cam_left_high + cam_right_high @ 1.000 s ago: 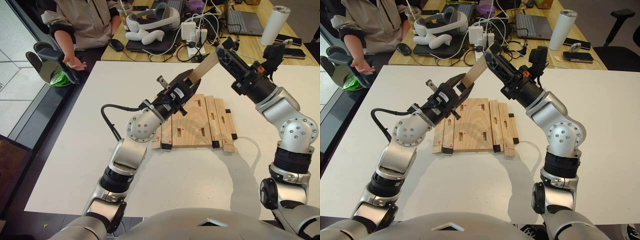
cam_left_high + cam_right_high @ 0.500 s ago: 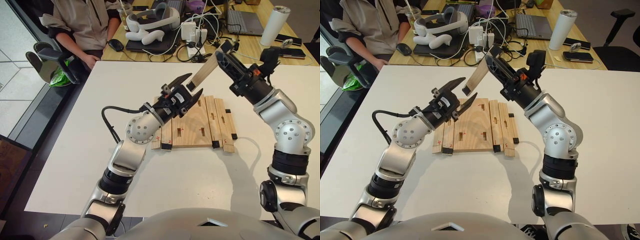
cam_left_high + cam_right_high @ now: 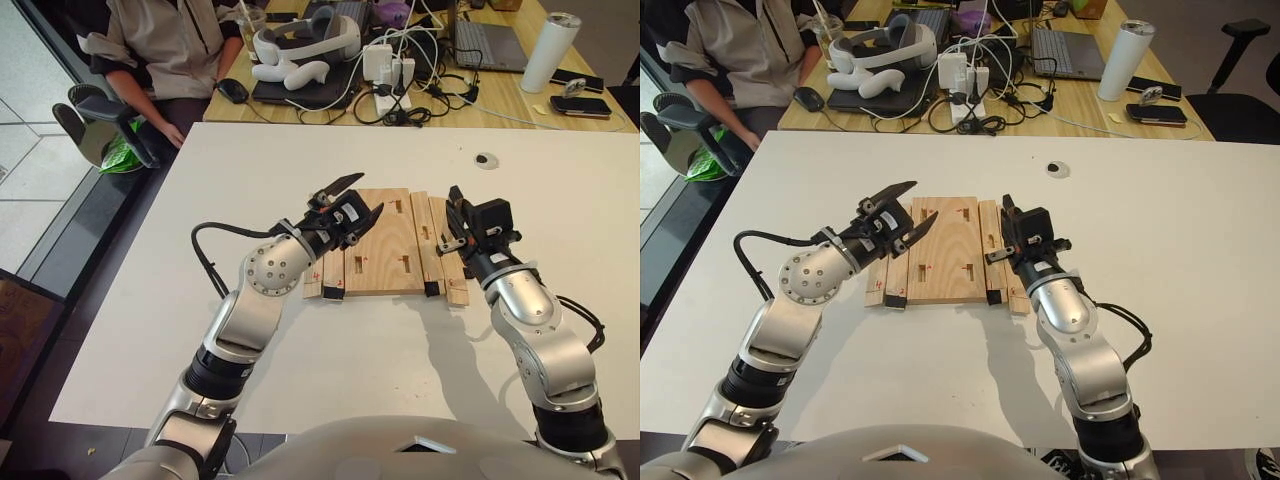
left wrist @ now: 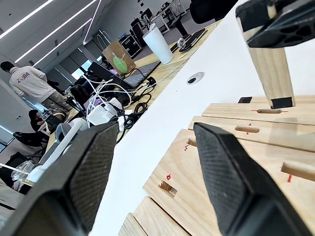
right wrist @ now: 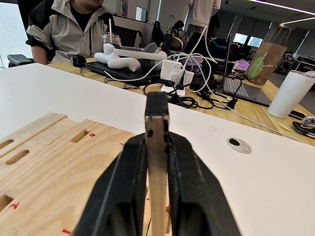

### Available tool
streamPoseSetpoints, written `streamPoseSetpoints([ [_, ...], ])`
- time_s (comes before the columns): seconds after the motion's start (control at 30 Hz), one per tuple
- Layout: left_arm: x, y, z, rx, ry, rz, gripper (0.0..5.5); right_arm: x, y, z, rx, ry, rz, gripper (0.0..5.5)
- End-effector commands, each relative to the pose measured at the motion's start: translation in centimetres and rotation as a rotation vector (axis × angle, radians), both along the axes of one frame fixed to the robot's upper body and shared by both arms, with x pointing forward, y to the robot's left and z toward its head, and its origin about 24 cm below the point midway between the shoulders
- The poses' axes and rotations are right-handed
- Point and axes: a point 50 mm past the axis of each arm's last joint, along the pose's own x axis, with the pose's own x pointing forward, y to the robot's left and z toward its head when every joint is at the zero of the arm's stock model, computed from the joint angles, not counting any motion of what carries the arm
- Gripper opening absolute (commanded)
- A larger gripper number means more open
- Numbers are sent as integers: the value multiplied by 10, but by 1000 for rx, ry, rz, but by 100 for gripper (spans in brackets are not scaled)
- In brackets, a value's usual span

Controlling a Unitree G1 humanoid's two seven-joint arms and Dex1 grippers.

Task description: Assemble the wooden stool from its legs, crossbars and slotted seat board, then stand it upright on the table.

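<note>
- Here, the seat board [image 3: 385, 250] lies flat mid-table [image 3: 250, 160], well apart from every edge, wooden bars [image 3: 334, 272] along both sides.
- Left gripper [image 3: 360, 195] hovers over its far-left corner, jaws wide.
- Right gripper [image 5: 157, 147] clamps a crossbar [image 5: 157, 123] at the board's right side.
- Red marks on the wood, unreadable.

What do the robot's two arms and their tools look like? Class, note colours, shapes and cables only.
The left arm and right arm have silver-grey rounded shells, disc-shaped joints and black bands. A black cable loops beside the left arm; a thinner black cable follows the right. The left tool and right tool are black and two-fingered; the left's tapered pads are finely textured.
</note>
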Motion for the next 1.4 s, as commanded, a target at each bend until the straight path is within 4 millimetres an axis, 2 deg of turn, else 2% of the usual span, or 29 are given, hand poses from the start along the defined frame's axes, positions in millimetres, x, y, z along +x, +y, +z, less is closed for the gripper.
streamPoseSetpoints([
  [0.03, 0, 1, -2, 4, 14, 12, 281, 9, -8, 4, 51, -46, -55, 40],
  [0.2, 4, 3, -7, -170, 136, 150, 281, 26, -17, 12, 150, -94, -143, 40],
  [0.27, 2, 6, -19, -296, 269, 246, 281, 27, -23, 12, 161, -91, -162, 40],
  [0.33, -2, 13, -42, -456, 453, 375, 281, 27, -27, 12, 157, -84, -168, 40],
  [0.4, -7, 17, -56, -546, 550, 465, 281, 26, -29, 11, 157, -69, -161, 40],
  [0.53, -6, 17, -58, -569, 560, 498, 281, 24, -28, 9, 200, -50, -135, 40],
  [0.73, -1, 24, -68, -613, 584, 541, 281, 31, -8, 5, 337, -13, -66, 40],
  [0.93, -1, 24, -73, -657, 602, 544, 281, 32, 0, -22, 265, 124, -121, 40],
  [1.03, 0, 24, -73, -662, 605, 533, 281, 34, 5, -28, 274, 147, -141, 40],
  [1.23, 1, 23, -75, -651, 615, 510, 281, 46, 17, -21, 315, 99, -138, 40],
  [1.4, 1, 21, -77, -649, 623, 499, 281, 49, 18, -22, 309, 93, -139, 40],
])
